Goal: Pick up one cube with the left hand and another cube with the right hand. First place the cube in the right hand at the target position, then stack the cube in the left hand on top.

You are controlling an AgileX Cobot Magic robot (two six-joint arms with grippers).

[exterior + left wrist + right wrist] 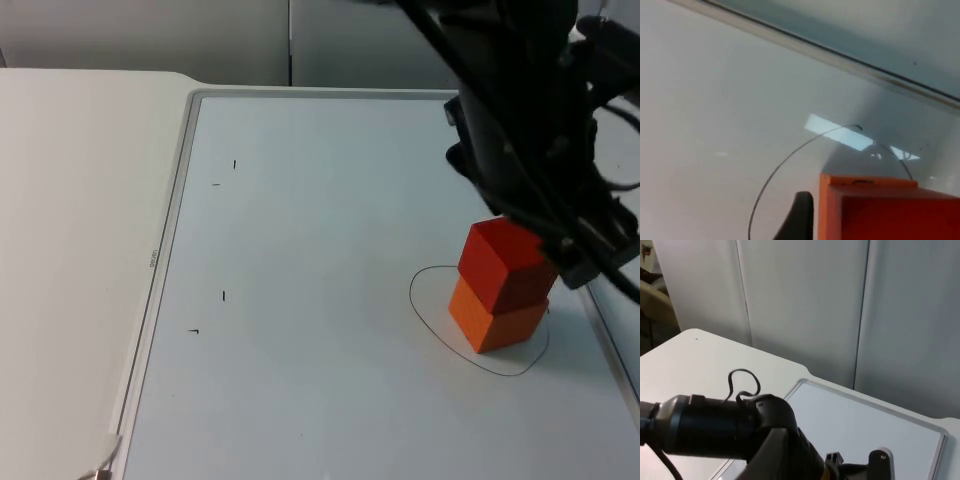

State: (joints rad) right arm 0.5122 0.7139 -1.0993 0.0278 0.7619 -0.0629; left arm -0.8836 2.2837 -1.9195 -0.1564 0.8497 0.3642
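My left claw [558, 252] is down at the stack, one black fingertip [799, 217] just beside the cubes. Can't tell if it's gripping or has let go. The red wooden cube [500, 262] sits a bit askew on the orange wooden cube [492, 322], inside the pen-drawn circle [424, 300] on the white table [300, 320]. So I'd guess straight up is the way out. The table's right edge [612, 345] is close, with loads of room to the left. My right claw waits up high, facing the grey partition wall [805, 305]. Can't tell its state.
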